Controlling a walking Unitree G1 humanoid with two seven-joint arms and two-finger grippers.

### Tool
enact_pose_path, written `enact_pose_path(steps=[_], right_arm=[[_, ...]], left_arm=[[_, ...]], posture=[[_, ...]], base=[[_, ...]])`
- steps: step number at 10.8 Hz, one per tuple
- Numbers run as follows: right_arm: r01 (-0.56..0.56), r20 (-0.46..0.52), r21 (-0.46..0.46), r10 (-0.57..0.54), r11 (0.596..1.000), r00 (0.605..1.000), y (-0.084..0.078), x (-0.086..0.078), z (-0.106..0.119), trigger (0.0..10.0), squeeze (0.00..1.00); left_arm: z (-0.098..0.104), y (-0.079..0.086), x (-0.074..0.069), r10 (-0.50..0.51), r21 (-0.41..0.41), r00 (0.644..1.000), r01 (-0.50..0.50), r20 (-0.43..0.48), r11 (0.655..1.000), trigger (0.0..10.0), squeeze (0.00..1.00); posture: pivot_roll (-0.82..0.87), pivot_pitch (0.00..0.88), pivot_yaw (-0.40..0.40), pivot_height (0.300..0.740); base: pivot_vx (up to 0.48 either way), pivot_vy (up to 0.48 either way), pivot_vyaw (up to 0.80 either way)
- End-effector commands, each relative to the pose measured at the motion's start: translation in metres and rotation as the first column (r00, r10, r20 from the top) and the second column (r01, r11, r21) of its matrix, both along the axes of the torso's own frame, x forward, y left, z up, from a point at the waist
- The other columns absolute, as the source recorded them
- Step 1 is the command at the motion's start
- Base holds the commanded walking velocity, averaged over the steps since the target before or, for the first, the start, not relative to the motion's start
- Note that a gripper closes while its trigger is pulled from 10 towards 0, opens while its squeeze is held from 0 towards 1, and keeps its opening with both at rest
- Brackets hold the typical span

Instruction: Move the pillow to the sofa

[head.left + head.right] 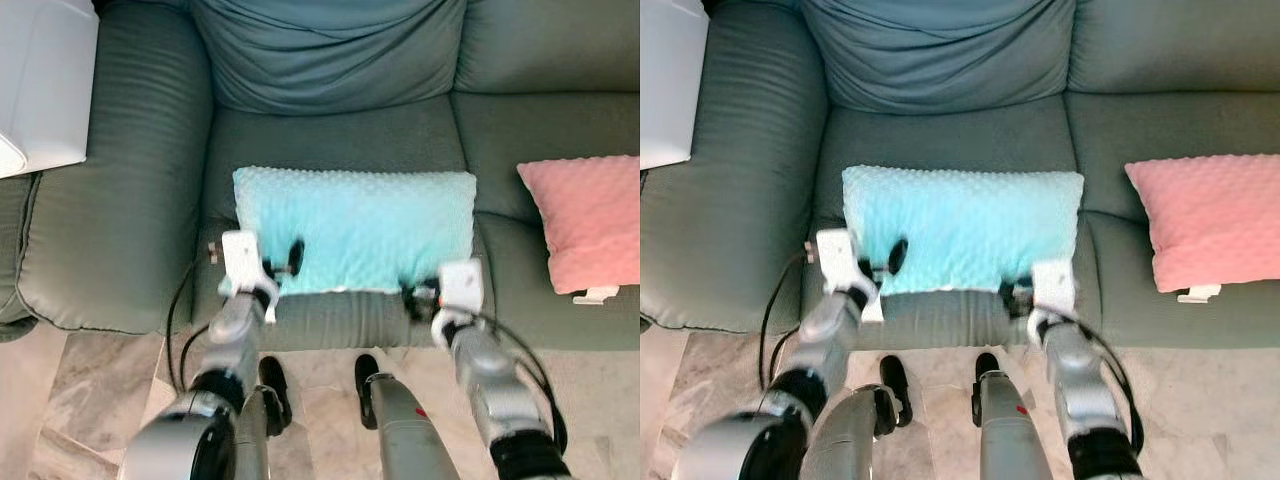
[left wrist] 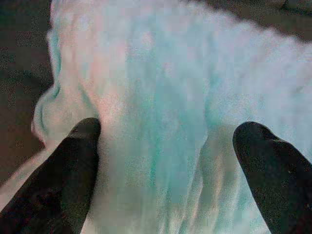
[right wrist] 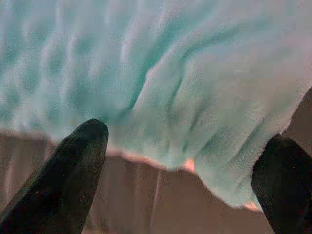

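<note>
Fingers spread wide on both sides: the left gripper (image 2: pixel 165 141) has its two black fingers (image 2: pixel 73 165) parted with the pillow's fleece between them, and the right gripper (image 3: pixel 183 146) shows the same parted stance, its tips at the pillow's lower edge.

Biggest thing out there is the sofa (image 1: pixel 330 130), grey-green upholstery with a fine ribbed weave, fat rounded armrest on the robot's left, a slumped back cushion up top. On its seat lies the pillow (image 1: pixel 360 228), a pale turquoise rectangle in soft dimpled fleece, bumps all over it, set lengthwise with its near edge right at the front of the seat cushion. In the head views the left gripper sits at the pillow's near left corner, one black finger lying on the fabric, and the right gripper is at the near right corner, touching the edge.

Over on the right seat rests a pink pillow (image 1: pixel 590 220), same dotted texture, with a small white tag (image 1: pixel 596 295) sticking out below; no writing legible on it. A smooth white object (image 1: pixel 40 80) lies at the top left, against the armrest. Below, a marbled stone floor (image 1: pixel 90 400), glossy, and the robot's silver arms.
</note>
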State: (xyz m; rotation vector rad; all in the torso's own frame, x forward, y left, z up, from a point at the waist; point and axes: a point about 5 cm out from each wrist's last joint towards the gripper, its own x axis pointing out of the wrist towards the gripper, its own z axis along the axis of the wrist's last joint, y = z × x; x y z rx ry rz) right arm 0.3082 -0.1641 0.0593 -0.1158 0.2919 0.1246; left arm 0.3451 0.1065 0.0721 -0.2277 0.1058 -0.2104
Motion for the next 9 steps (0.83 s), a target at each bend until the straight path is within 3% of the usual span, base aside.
enact_pose_path(steps=[1, 2, 3, 4, 5, 7, 8, 9], right_arm=[[-0.015, -0.095, 0.003, 0.016, 1.0, 0.995, 0.002, -0.012, -0.02, 10.0, 1.0], [-0.016, -0.173, -0.012, 0.013, 1.0, 0.985, 0.001, -0.018, -0.034, 10.0, 1.0], [-0.022, -0.172, -0.012, 0.019, 1.0, 0.985, 0.003, -0.018, -0.033, 10.0, 1.0], [-0.01, -0.147, -0.014, 0.008, 1.0, 0.989, 0.002, -0.017, -0.03, 10.0, 1.0], [0.034, -0.036, -0.053, -0.036, 0.998, 0.999, -0.004, -0.016, -0.014, 10.0, 1.0], [0.081, 0.073, -0.131, -0.072, 0.988, 0.995, -0.012, -0.024, -0.001, 10.0, 1.0], [0.096, 0.135, -0.165, -0.074, 0.982, 0.988, -0.016, -0.031, 0.006, 10.0, 1.0], [0.103, 0.183, -0.13, -0.078, 0.986, 0.98, -0.016, -0.037, 0.01, 10.0, 0.95]], left_arm=[[-0.018, 0.001, -0.011, -0.013, 0.015, 0.997, 0.014, -0.071, 1.0, 10.0, 1.0], [-0.045, 0.007, -0.029, -0.051, 0.087, 0.978, 0.069, -0.201, 0.994, 10.0, 1.0], [-0.054, 0.014, -0.036, -0.042, 0.13, 0.972, 0.074, -0.233, 0.989, 10.0, 1.0], [-0.054, 0.015, -0.037, -0.045, 0.135, 0.972, 0.078, -0.229, 0.988, 10.0, 1.0], [-0.047, 0.018, -0.036, -0.061, 0.16, 0.982, 0.09, -0.176, 0.983, 10.0, 1.0], [-0.04, 0.021, -0.038, -0.082, 0.194, 0.988, 0.107, -0.134, 0.975, 10.0, 1.0], [-0.034, 0.021, -0.04, -0.093, 0.195, 0.991, 0.11, -0.093, 0.975, 10.0, 0.25], [-0.026, 0.024, -0.04, -0.082, 0.207, 0.995, 0.09, -0.049, 0.974, 10.0, 0.0]], posture=[[-0.2, 0.499, 0.056, 0.74], [-0.18, 0.488, 0.061, 0.74], [-0.18, 0.481, 0.062, 0.74], [-0.17, 0.474, 0.065, 0.74], [-0.17, 0.457, 0.07, 0.74], [-0.17, 0.444, 0.077, 0.74], [-0.17, 0.439, 0.078, 0.74], [-0.17, 0.433, 0.08, 0.74]], base=[[0.0, 0.0, 0.0], [0.0, 0.0, 0.0], [0.0, 0.0, 0.0], [0.0, 0.0, 0.0], [0.0, 0.0, 0.0], [0.0, 0.0, 0.0], [0.0, 0.0, 0.0], [0.0, 0.0, 0.0]])
